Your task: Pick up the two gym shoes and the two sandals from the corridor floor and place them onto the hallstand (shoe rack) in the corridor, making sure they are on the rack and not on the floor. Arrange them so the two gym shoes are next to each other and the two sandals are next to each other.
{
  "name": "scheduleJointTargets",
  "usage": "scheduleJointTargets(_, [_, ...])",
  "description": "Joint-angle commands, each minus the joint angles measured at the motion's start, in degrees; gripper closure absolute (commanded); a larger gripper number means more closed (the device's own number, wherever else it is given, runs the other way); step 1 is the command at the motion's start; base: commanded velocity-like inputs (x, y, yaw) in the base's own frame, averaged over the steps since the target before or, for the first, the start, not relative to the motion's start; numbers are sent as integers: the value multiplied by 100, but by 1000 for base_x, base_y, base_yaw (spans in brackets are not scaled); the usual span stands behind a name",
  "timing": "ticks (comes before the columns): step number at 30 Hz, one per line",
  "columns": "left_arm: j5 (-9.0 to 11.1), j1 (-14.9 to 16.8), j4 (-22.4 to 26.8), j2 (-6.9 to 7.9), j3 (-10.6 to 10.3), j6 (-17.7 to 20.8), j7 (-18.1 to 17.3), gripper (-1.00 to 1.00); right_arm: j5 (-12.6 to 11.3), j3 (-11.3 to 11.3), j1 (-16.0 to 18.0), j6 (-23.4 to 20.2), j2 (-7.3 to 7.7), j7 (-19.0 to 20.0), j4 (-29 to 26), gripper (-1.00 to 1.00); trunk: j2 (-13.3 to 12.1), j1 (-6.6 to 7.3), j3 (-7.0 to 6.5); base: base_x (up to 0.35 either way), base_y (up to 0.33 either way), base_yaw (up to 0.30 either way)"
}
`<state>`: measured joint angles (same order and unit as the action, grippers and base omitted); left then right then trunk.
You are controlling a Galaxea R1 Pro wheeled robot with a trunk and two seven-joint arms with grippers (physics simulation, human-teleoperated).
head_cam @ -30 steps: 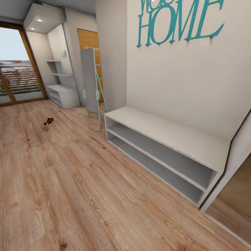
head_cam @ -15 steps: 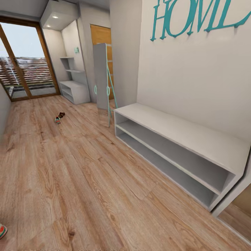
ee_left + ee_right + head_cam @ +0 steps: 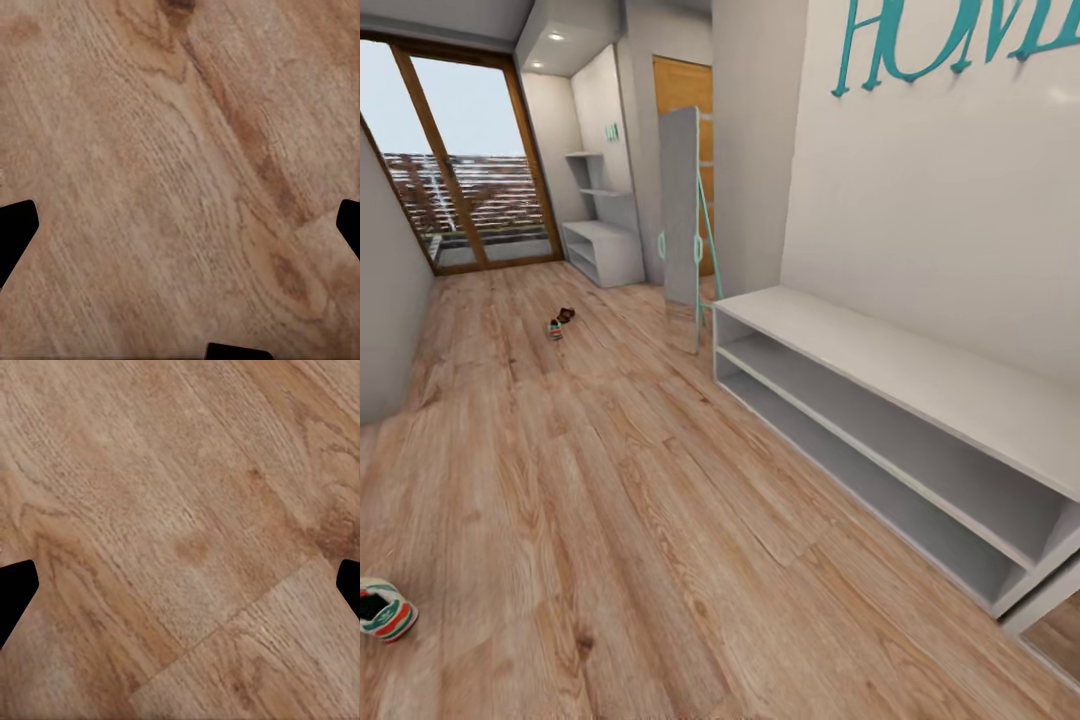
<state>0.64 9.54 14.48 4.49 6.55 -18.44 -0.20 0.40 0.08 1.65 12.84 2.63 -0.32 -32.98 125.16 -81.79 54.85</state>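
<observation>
One gym shoe (image 3: 382, 609), white with green and red trim, lies on the corridor floor (image 3: 620, 500) at the near left of the head view. Far down the corridor a second gym shoe (image 3: 555, 330) sits beside a dark brown sandal (image 3: 566, 315); both are small and hard to make out. The hallstand (image 3: 920, 385), a white bench with two open shelves, runs along the right wall and holds nothing. My left gripper (image 3: 180, 225) and right gripper (image 3: 180, 585) both hang over bare planks, dark fingertips (image 3: 15, 225) (image 3: 15, 585) spread wide with nothing between them.
A tall standing mirror (image 3: 682, 215) with teal trim leans just past the hallstand's far end. A second white shelf unit (image 3: 605, 250) stands in the far alcove. A grey wall (image 3: 385, 300) closes the left side, and a glass door (image 3: 470, 170) ends the corridor.
The whole head view has swung left, so the hallstand and mirror sit further right in the picture. The near gym shoe has come more fully into view at the lower left.
</observation>
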Motion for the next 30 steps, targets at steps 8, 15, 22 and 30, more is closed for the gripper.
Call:
scheduleJointTargets(8, [6,4,0,-8,9,-24,-5,-100,4,1,2,17,1,-2,2,-100,324,-175,206,0,0,181])
scheduleJointTargets(15, [11,6,6,1,54,-23,2,-100,4,1,2,17,1,-3,2,-100,525,-285,345,0,0,181])
scheduleJointTargets(22, [4,5,18,-1,408,-29,-13,-100,4,1,2,20,1,-3,2,-100,525,-285,395,0,0,181])
scheduleJointTargets(30, [-15,4,8,-9,528,-61,-28,-100,3,1,2,24,1,-3,2,-100,525,-285,452,0,0,182])
